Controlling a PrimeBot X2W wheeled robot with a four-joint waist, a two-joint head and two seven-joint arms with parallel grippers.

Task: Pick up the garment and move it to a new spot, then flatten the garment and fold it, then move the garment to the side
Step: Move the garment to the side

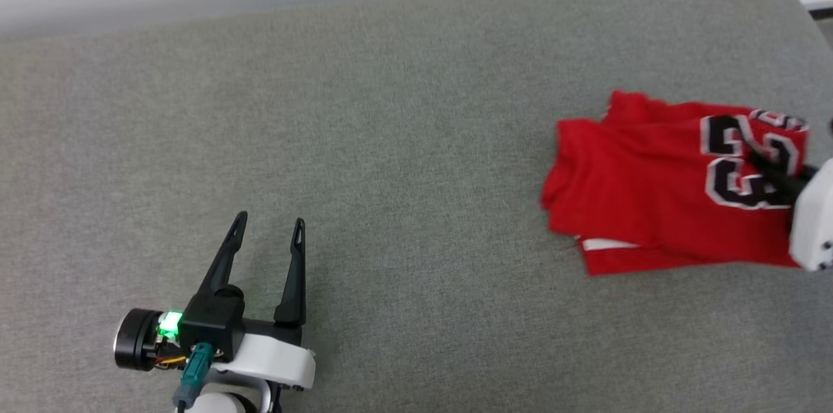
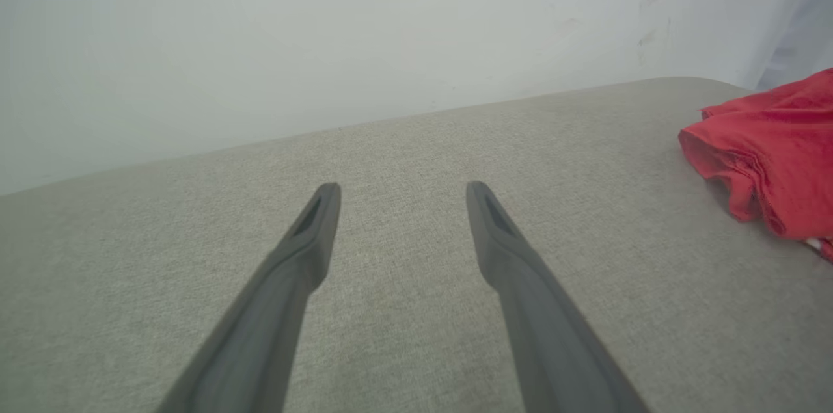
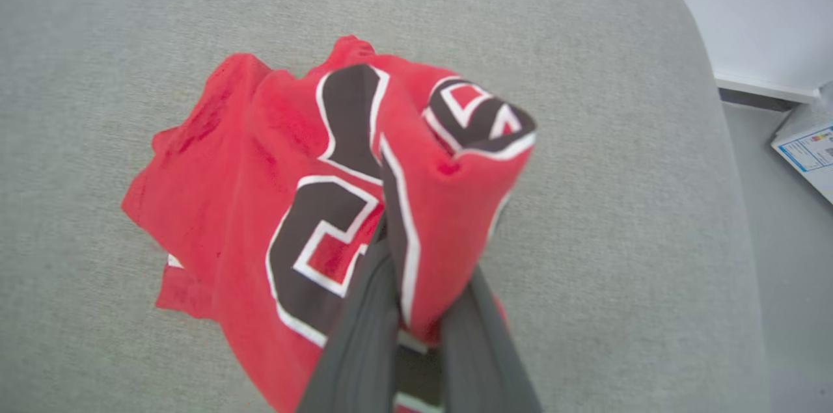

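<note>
The garment (image 1: 638, 192), a red jersey with black white-outlined numerals, lies folded and rumpled at the right of the grey cushion (image 1: 390, 140). My right gripper (image 1: 764, 169) reaches in from the right edge and is shut on the garment's numbered part. In the right wrist view a fold of the garment (image 3: 260, 159) is pinched and lifted between the two dark fingers (image 3: 364, 335), while the rest trails on the cushion. My left gripper (image 1: 271, 219) rests open at the lower left, far from the shirt, with nothing between its fingers. The left wrist view has the garment (image 2: 774, 146) at its right edge.
The cushion's rounded far right corner (image 3: 677, 3) drops to a grey floor, where a printed white paper or box (image 3: 807, 153) lies. A pale wall (image 2: 325, 42) runs along the cushion's back edge. Bare fabric stretches between the two grippers.
</note>
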